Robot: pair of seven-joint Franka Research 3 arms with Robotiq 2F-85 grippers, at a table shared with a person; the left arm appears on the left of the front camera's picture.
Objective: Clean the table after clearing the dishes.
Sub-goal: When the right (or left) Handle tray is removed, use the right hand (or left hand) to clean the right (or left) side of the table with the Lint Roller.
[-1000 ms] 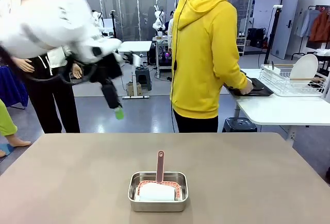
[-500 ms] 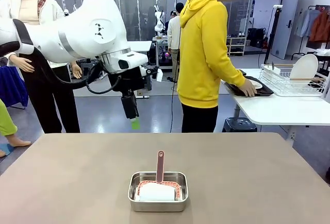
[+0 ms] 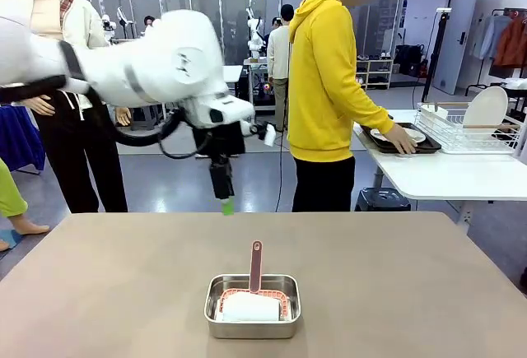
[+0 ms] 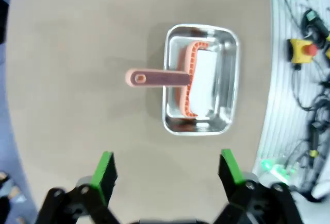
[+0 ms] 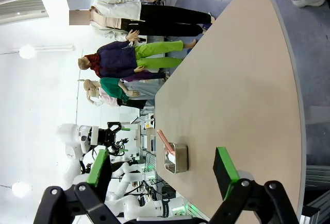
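Note:
The taupe table carries a steel pan holding a pink-handled brush with a white pad. My left gripper hangs fingers-down above the table's far edge, behind the pan. In the left wrist view this gripper is open and holds nothing, with the pan and the brush handle below it. My right gripper is open, well off the table. A white plate on a dark tray lies on the white side table under the person's hand.
A person in a yellow hoodie stands beyond the far edge, turned toward the white side table. A wire rack with an upright plate stands there. Other people stand at the back left.
My left arm has swung rightwards and down, from the far left toward the table's middle. The person has stepped closer to the side table with a hand on the tray.

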